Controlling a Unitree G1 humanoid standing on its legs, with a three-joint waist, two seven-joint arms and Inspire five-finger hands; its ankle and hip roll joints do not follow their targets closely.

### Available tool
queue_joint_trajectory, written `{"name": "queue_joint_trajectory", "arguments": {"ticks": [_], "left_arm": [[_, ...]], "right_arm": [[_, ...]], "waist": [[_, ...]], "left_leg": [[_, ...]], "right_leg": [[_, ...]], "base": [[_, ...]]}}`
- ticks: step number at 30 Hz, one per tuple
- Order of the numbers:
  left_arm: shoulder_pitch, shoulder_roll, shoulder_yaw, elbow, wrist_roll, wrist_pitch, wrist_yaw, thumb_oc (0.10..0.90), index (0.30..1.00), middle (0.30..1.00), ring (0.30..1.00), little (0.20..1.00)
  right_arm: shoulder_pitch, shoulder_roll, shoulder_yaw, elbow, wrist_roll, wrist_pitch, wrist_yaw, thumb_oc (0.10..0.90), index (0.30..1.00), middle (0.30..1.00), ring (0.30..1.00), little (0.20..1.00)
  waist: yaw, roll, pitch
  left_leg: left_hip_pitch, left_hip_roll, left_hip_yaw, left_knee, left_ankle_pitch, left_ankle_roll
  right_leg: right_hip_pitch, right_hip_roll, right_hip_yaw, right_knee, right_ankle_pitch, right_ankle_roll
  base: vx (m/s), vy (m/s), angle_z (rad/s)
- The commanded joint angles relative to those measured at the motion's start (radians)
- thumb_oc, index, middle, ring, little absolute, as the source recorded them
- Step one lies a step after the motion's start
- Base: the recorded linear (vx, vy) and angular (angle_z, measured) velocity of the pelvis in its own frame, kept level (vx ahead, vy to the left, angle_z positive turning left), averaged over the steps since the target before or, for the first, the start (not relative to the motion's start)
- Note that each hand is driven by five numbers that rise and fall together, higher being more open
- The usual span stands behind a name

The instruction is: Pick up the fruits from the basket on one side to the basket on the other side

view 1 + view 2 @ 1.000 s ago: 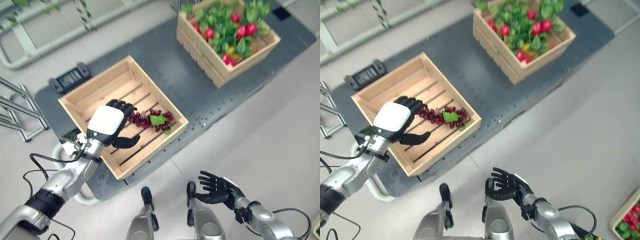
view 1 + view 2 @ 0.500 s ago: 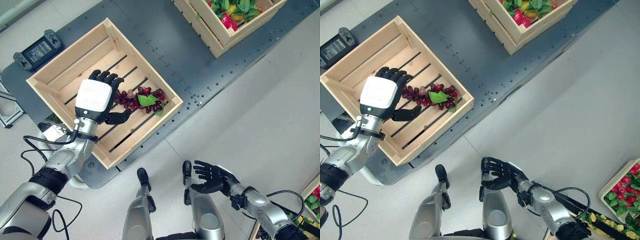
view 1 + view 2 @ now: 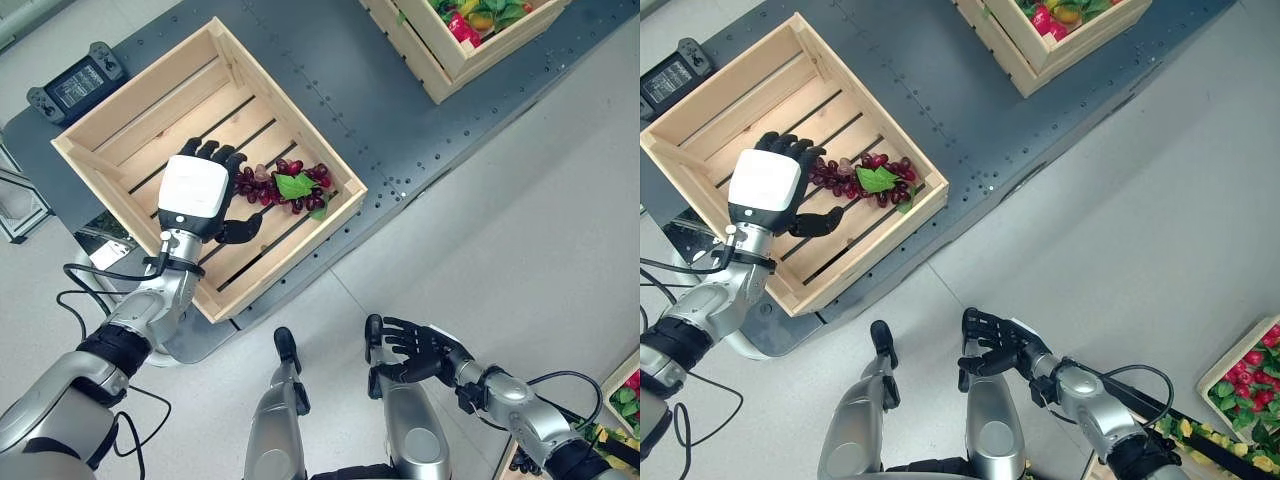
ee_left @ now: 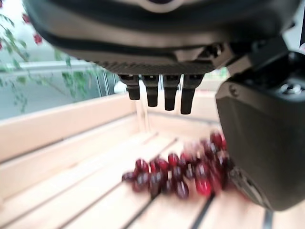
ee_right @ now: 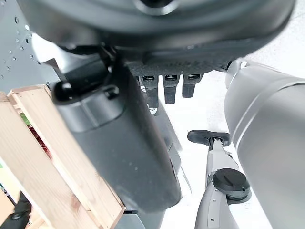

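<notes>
A bunch of dark red grapes (image 3: pixel 288 186) with a green leaf lies on the slats of the near wooden crate (image 3: pixel 125 110). My left hand (image 3: pixel 195 192) hovers just above the bunch's left end, fingers relaxed and open, thumb reaching under toward the grapes (image 4: pixel 176 172). The far crate (image 3: pixel 442 76) at the top right holds red and yellow fruits among green leaves. My right hand (image 3: pixel 420 352) hangs open low over the floor, away from both crates.
Both crates stand on a dark grey platform (image 3: pixel 340 90). A black handheld controller (image 3: pixel 75 82) lies on its far left corner. Another crate of red fruits (image 3: pixel 1245 385) sits on the floor at the lower right.
The camera has shifted, so the crates sit differently in view. My left hand stays over the grapes' left end, still open. The right hand has barely moved.
</notes>
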Motion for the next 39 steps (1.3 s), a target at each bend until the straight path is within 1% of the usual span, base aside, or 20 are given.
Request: {"name": "queue_joint_trajectory", "arguments": {"ticks": [1, 6, 10, 11, 14, 17, 20, 24, 26, 29, 33, 34, 35, 36, 37, 39], "left_arm": [[-0.141, 0.022, 0.054, 0.012, 0.023, 0.040, 0.003, 0.800, 0.900, 0.900, 0.900, 0.900], [-0.199, 0.010, 0.019, 0.069, 0.036, 0.036, -0.037, 0.800, 0.900, 0.900, 0.900, 0.900], [-0.234, 0.001, -0.001, 0.086, 0.032, 0.054, -0.046, 0.800, 0.900, 0.900, 0.900, 0.900], [-0.254, -0.003, -0.009, 0.096, 0.029, 0.071, -0.044, 0.800, 0.900, 0.900, 0.900, 0.900], [-0.286, -0.014, -0.009, 0.122, 0.027, 0.099, 0.021, 0.800, 0.900, 0.900, 0.900, 0.900], [-0.290, -0.016, 0.010, 0.129, 0.049, 0.092, 0.079, 0.800, 0.900, 0.900, 0.900, 0.900], [-0.286, -0.016, 0.019, 0.119, 0.063, 0.099, 0.092, 0.800, 0.900, 0.900, 0.900, 0.900], [-0.294, -0.026, 0.005, 0.130, 0.068, 0.103, 0.029, 0.800, 0.900, 0.900, 0.900, 0.900], [-0.295, -0.029, -0.004, 0.132, 0.062, 0.116, -0.025, 0.800, 0.900, 0.900, 0.900, 0.900], [-0.301, -0.039, -0.022, 0.138, 0.068, 0.137, -0.088, 0.800, 0.900, 0.900, 0.900, 0.900], [-0.321, -0.052, -0.053, 0.162, 0.082, 0.178, -0.200, 0.800, 0.900, 0.900, 0.900, 0.900], [-0.321, -0.052, -0.053, 0.162, 0.082, 0.178, -0.200, 0.800, 0.900, 0.900, 0.900, 0.900], [-0.329, -0.062, -0.067, 0.181, 0.077, 0.202, -0.239, 0.800, 0.900, 0.900, 0.900, 0.900], [-0.330, -0.064, -0.068, 0.184, 0.081, 0.207, -0.247, 0.800, 0.900, 0.900, 0.900, 0.900], [-0.336, -0.073, -0.076, 0.197, 0.083, 0.236, -0.255, 0.800, 0.900, 0.900, 0.900, 0.900], [-0.340, -0.075, -0.075, 0.200, 0.085, 0.241, -0.258, 0.800, 0.900, 0.900, 0.900, 0.900]], "right_arm": [[-0.007, -0.009, 0.024, -0.072, 0.008, -0.015, -0.010, 0.800, 0.900, 0.900, 0.900, 0.900], [-0.021, -0.004, 0.033, -0.066, 0.023, -0.017, -0.023, 0.800, 0.900, 0.900, 0.900, 0.900], [-0.027, 0.001, 0.042, -0.066, 0.030, -0.020, -0.038, 0.800, 0.900, 0.900, 0.900, 0.900], [-0.029, 0.005, 0.045, -0.064, 0.039, -0.025, -0.043, 0.800, 0.900, 0.900, 0.900, 0.900], [-0.029, 0.015, 0.051, -0.059, 0.050, -0.031, -0.055, 0.800, 0.900, 0.900, 0.900, 0.900], [-0.017, 0.018, 0.052, -0.056, 0.052, -0.044, -0.047, 0.800, 0.900, 0.900, 0.900, 0.900], [-0.009, 0.024, 0.051, -0.055, 0.052, -0.050, -0.050, 0.800, 0.900, 0.900, 0.900, 0.900], [-0.012, 0.027, 0.054, -0.052, 0.059, -0.057, -0.054, 0.800, 0.900, 0.900, 0.900, 0.900], [-0.015, 0.028, 0.053, -0.054, 0.064, -0.054, -0.059, 0.800, 0.900, 0.900, 0.900, 0.900], [-0.022, 0.033, 0.051, -0.057, 0.077, -0.044, -0.071, 0.800, 0.900, 0.900, 0.900, 0.900], [-0.044, 0.046, 0.057, -0.054, 0.094, -0.036, -0.098, 0.800, 0.900, 0.900, 0.900, 0.900], [-0.044, 0.046, 0.057, -0.054, 0.094, -0.036, -0.098, 0.800, 0.900, 0.900, 0.900, 0.900], [-0.055, 0.052, 0.061, -0.053, 0.100, -0.030, -0.110, 0.800, 0.900, 0.900, 0.900, 0.900], [-0.057, 0.054, 0.061, -0.052, 0.100, -0.029, -0.111, 0.800, 0.900, 0.900, 0.900, 0.900], [-0.068, 0.060, 0.063, -0.052, 0.105, -0.025, -0.120, 0.800, 0.900, 0.900, 0.900, 0.900], [-0.070, 0.061, 0.063, -0.051, 0.112, -0.025, -0.123, 0.800, 0.900, 0.900, 0.900, 0.900]], "waist": [[-0.011, -0.037, 0.005], [-0.021, -0.048, 0.005], [-0.028, -0.053, 0.005], [-0.032, -0.057, 0.005], [-0.038, -0.066, 0.005], [-0.039, -0.071, 0.005], [-0.039, -0.072, 0.005], [-0.043, -0.072, 0.005], [-0.044, -0.072, 0.005], [-0.044, -0.073, 0.005], [-0.045, -0.082, 0.005], [-0.045, -0.082, 0.005], [-0.046, -0.086, 0.005], [-0.046, -0.087, 0.005], [-0.047, -0.091, 0.005], [-0.047, -0.093, 0.005]], "left_leg": [[-0.104, -0.014, -0.019, 0.231, -0.102, -0.037], [-0.125, -0.008, -0.007, 0.251, -0.106, -0.036], [-0.132, -0.002, 0.001, 0.257, -0.111, -0.036], [-0.137, 0.001, 0.006, 0.259, -0.112, -0.036], [-0.146, 0.004, 0.010, 0.265, -0.114, -0.035], [-0.153, 0.005, 0.010, 0.274, -0.118, -0.035], [-0.161, 0.007, 0.011, 0.281, -0.121, -0.036], [-0.174, 0.008, 0.010, 0.289, -0.122, -0.039], [-0.179, 0.008, 0.010, 0.292, -0.123, -0.038], [-0.185, 0.006, 0.011, 0.292, -0.122, -0.035], [-0.200, 0.007, 0.010, 0.298, -0.123, -0.034], [-0.200, 0.007, 0.010, 0.298, -0.123, -0.034], [-0.203, 0.010, 0.011, 0.299, -0.122, -0.035], [-0.205, 0.010, 0.011, 0.299, -0.121, -0.035], [-0.213, 0.011, 0.010, 0.302, -0.121, -0.034], [-0.214, 0.012, 0.011, 0.304, -0.122, -0.034]], "right_leg": [[-0.008, 0.003, 0.013, 0.060, -0.032, 0.015], [-0.025, 0.006, 0.019, 0.065, -0.027, 0.015], [-0.033, 0.010, 0.023, 0.065, -0.028, 0.016], [-0.038, 0.013, 0.024, 0.065, -0.027, 0.017], [-0.046, 0.016, 0.025, 0.064, -0.025, 0.016], [-0.051, 0.018, 0.026, 0.064, -0.024, 0.015], [-0.055, 0.018, 0.023, 0.066, -0.024, 0.015], [-0.064, 0.016, 0.022, 0.066, -0.022, 0.014], [-0.070, 0.016, 0.023, 0.068, -0.022, 0.015], [-0.078, 0.015, 0.022, 0.069, -0.020, 0.016], [-0.090, 0.019, 0.020, 0.068, -0.013, 0.019], [-0.090, 0.019, 0.020, 0.068, -0.013, 0.019], [-0.093, 0.021, 0.019, 0.067, -0.010, 0.019], [-0.094, 0.022, 0.019, 0.067, -0.010, 0.019], [-0.102, 0.024, 0.019, 0.071, -0.009, 0.020], [-0.103, 0.024, 0.018, 0.071, -0.009, 0.020]], "base": [[0.02, 0.011, -0.08], [0.00, 0.002, -0.02], [0.01, -0.005, -0.03], [0.03, -0.022, -0.04], [0.03, -0.031, -0.06], [0.02, -0.027, -0.06], [0.00, 0.000, 0.00], [0.00, 0.000, 0.00], [0.00, 0.000, 0.00], [0.00, 0.000, 0.00], [0.00, 0.000, 0.00], [0.00, 0.000, 0.00], [0.00, 0.000, 0.00], [0.00, 0.000, 0.00], [0.00, 0.000, 0.00], [0.00, 0.000, 0.00]]}}
